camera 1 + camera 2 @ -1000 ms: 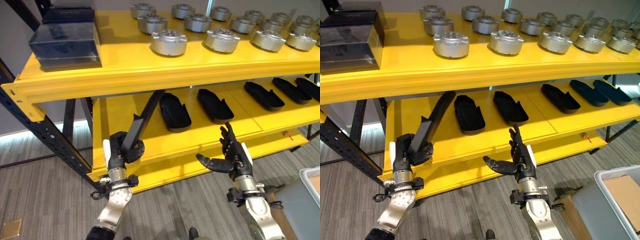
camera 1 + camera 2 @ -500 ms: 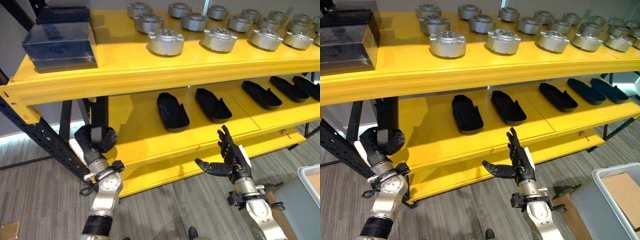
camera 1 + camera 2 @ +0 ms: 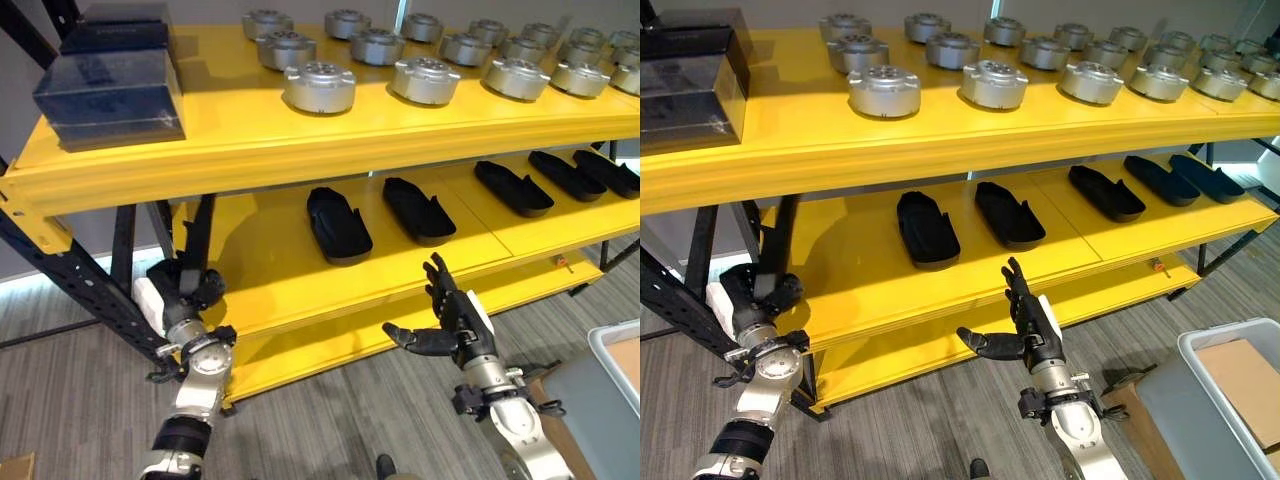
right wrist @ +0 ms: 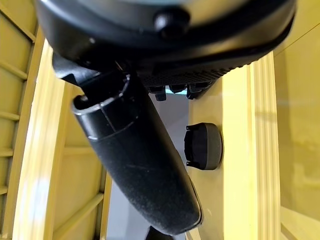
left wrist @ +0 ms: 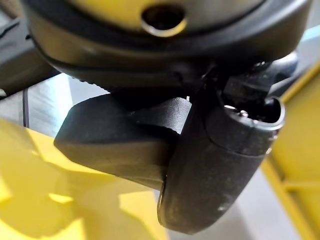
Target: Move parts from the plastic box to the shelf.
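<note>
My left hand [image 3: 183,292] is at the shelf's left end, in front of the lower yellow shelf [image 3: 262,262]. It is shut on a long black part [image 3: 199,240] that stands almost upright, and its thumb [image 5: 215,170] lies against the black part [image 5: 117,142]. My right hand [image 3: 1032,328] hovers open, fingers spread, before the lower shelf's front edge and holds nothing. Several black parts [image 3: 338,223] lie side by side on the lower shelf. One black part [image 4: 202,146] shows past the right thumb. The plastic box [image 3: 1225,400] sits at the lower right.
Rows of round silver parts [image 3: 319,87] cover the top shelf [image 3: 300,150]. Two dark boxes [image 3: 110,85] are stacked at its left end. A black upright post [image 3: 60,275] frames the shelf's left side. A brown cardboard piece [image 3: 1240,370] lies in the plastic box.
My left hand has moved left with the long black part, which swung from leaning right to nearly upright. The right hand has stayed open and in place.
</note>
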